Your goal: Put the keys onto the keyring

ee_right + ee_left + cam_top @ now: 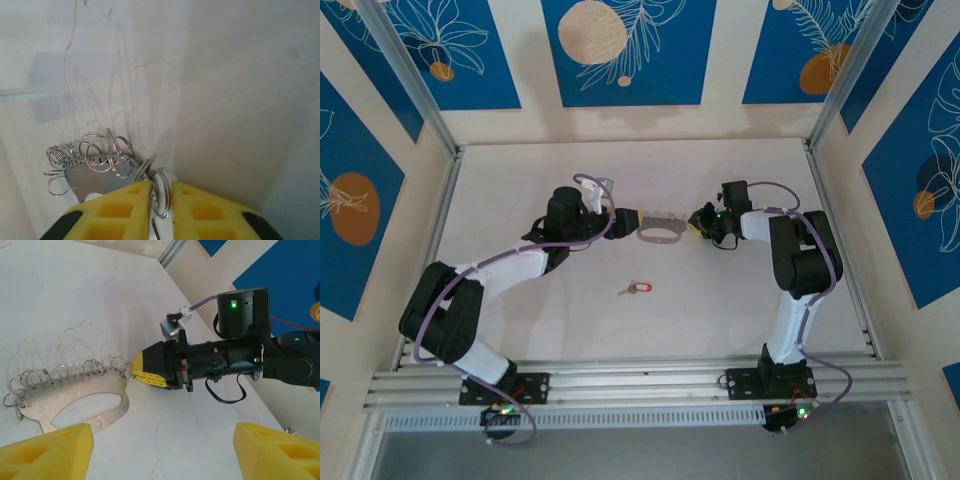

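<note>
Nearest the arm bases, the key [638,288] is lying flat and alone on the white table [520,330], well apart from everything else. It is tiny, with its red plastic head toward the right arm's side and its short silver blade pointing toward the left arm's side, so its long axis is running roughly across the table. Farther out, the keyring [80,390] is sitting between the two grippers, also lengthwise across the table. In the wrist views it is showing as a flat grey-silver plate with an oval cutout and a small hole, and a row of small split rings is crowding its far edge. The left gripper [628,215] is hovering at the keyring's left end with jaws spread wide and nothing between them; whether a fingertip is touching the plate, cannot tell. The right gripper [161,196] is meeting the keyring's right end, with its yellow fingers [115,210] drawn nearly together and pinching one of the small split rings there. Judgement: the key is lying back toward the bases from both grippers, slightly on the left side, so the free left gripper looks the nearer candidate. It would need to come back toward the bases and set its jaws across the key's long axis. The key is thin and flat, so it is probably awkward to lift.
</note>
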### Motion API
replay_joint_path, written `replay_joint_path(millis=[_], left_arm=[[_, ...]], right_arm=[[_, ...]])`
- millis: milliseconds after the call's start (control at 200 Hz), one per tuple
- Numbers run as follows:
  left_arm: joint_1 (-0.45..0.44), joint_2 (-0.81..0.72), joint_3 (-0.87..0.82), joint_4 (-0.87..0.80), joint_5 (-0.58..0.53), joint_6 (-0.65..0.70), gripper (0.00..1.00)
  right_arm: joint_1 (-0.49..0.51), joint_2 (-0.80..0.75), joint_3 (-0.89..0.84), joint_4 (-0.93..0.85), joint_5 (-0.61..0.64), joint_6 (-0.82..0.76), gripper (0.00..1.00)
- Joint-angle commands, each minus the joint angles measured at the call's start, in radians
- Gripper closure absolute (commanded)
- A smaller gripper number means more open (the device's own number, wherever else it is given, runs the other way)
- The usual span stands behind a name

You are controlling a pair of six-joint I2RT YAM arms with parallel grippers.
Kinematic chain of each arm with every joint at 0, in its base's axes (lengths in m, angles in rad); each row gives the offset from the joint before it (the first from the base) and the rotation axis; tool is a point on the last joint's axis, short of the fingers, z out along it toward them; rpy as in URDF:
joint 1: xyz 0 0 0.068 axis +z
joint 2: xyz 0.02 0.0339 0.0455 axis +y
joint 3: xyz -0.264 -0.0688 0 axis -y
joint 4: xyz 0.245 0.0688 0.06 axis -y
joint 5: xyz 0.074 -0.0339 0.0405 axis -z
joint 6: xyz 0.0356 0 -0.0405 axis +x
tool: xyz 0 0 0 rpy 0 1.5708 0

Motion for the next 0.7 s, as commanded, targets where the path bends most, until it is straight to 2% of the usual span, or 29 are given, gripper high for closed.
replay_joint_path(millis=[0, 225, 395, 695], left_arm=[[-0.009, 0.017, 0.036, 0.027, 0.024, -0.003, 0.26], [-0.008, 0.018, 0.039, 0.027, 0.024, -0.003, 0.26], [-0.009, 0.012, 0.037, 0.023, 0.025, -0.001, 0.26], [-0.009, 0.013, 0.035, 0.011, 0.036, 0.008, 0.26]], right_arm=[[0.006, 0.016, 0.006, 0.01, -0.028, 0.012, 0.84], [0.008, 0.011, -0.001, 0.009, -0.043, 0.009, 1.0], [0.014, -0.016, -0.03, 0.008, -0.067, 0.032, 1.0], [0.073, -0.06, -0.146, 0.098, -0.106, 0.171, 1.0]])
